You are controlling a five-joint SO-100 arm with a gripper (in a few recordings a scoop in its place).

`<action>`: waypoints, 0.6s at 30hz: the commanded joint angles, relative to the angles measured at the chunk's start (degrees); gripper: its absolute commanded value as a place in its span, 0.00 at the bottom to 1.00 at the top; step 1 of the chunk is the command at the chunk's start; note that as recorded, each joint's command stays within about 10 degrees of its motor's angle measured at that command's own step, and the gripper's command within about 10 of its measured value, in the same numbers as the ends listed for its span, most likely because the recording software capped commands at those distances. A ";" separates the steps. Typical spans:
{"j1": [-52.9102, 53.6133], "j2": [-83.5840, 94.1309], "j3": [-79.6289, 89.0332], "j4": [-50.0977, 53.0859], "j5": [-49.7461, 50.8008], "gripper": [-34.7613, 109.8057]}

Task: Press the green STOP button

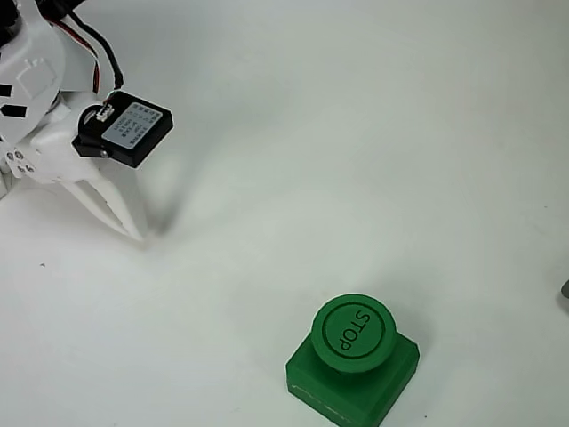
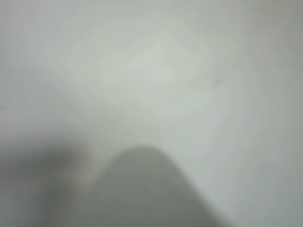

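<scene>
The green STOP button (image 1: 356, 333) stands on its square green base (image 1: 391, 378) at the bottom centre-right of the white table in the fixed view, with the word STOP facing up. My white gripper (image 1: 132, 229) is at the upper left, far from the button. Its fingers point down together into one wedge, shut on nothing, with the tip at or just above the table. In the wrist view a blurred grey fingertip (image 2: 142, 189) rises from the bottom edge over bare white table.
The white table (image 1: 373, 133) stretches between the gripper and the button. A black servo with a label (image 1: 124, 129) sits on the wrist. A small dark thing (image 1: 565, 289) shows at the right edge.
</scene>
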 commanded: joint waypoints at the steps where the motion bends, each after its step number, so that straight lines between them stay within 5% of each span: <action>1: 0.35 0.97 -0.09 1.05 0.62 0.24; 18: 2.37 0.97 -0.09 0.70 -2.90 0.25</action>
